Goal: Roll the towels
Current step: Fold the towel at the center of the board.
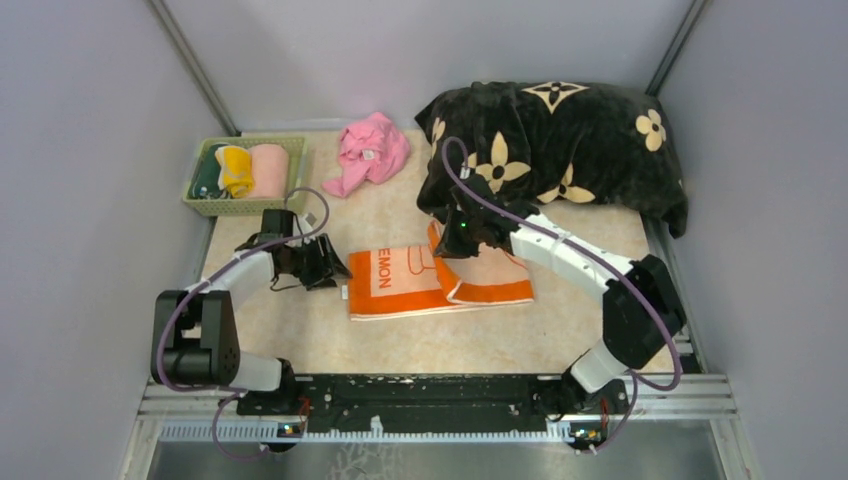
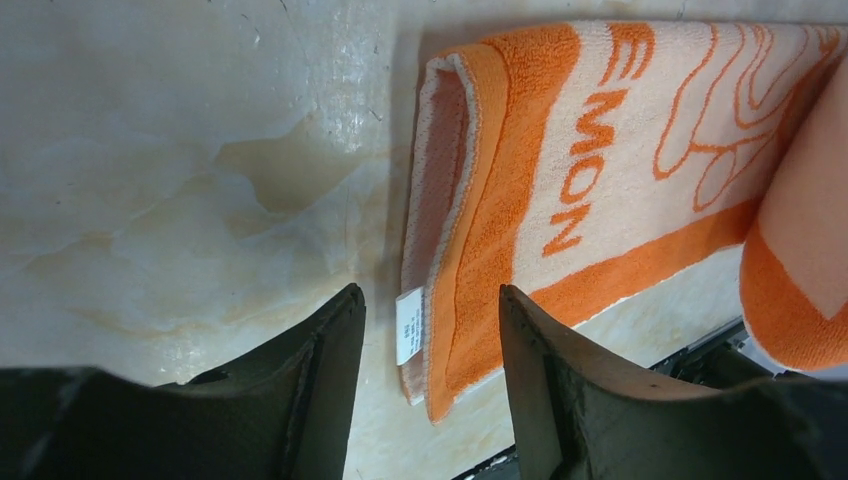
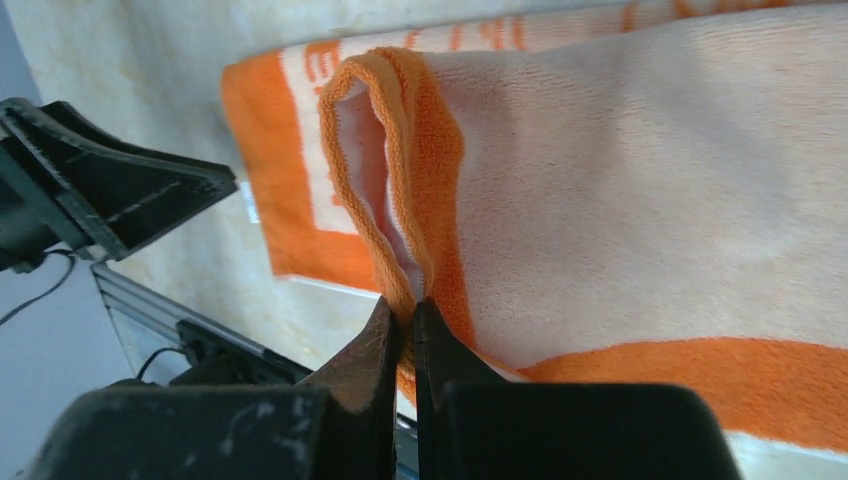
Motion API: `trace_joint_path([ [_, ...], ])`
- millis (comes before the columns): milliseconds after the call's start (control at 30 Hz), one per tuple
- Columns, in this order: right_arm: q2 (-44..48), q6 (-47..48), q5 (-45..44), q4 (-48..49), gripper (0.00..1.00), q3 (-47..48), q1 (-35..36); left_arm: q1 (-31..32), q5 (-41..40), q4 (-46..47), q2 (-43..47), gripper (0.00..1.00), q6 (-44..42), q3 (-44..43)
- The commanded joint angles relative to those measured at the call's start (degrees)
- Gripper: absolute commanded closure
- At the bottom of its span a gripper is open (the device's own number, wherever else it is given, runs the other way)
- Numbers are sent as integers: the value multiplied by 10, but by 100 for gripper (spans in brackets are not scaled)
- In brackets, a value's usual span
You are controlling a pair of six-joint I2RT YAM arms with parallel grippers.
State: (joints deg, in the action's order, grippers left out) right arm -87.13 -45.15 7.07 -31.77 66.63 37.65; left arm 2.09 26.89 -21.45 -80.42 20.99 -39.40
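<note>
The peach towel with an orange border and "EMON" lettering lies folded at mid-table. My right gripper is shut on its right end and has lifted and folded that end over; in the right wrist view the jaws pinch the orange edge of the towel. My left gripper is open and empty just left of the towel's left end; in the left wrist view its fingertips straddle the towel's corner with its white label. The grey duck towel is not in view.
A green basket holding rolled cloths stands at the back left. A crumpled pink cloth lies at the back middle. The big black blanket with beige flowers fills the back right, just behind my right gripper.
</note>
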Motion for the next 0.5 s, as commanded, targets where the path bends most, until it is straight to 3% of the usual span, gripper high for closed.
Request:
trace_joint_path([
  [0,-34,-71,-22,79,100,65,49,7,-5,2,-10,43,-6,-7],
  [467,-157,-158,-81,116,100,150,142,23,-8,-2,-33,57,-9,-11],
])
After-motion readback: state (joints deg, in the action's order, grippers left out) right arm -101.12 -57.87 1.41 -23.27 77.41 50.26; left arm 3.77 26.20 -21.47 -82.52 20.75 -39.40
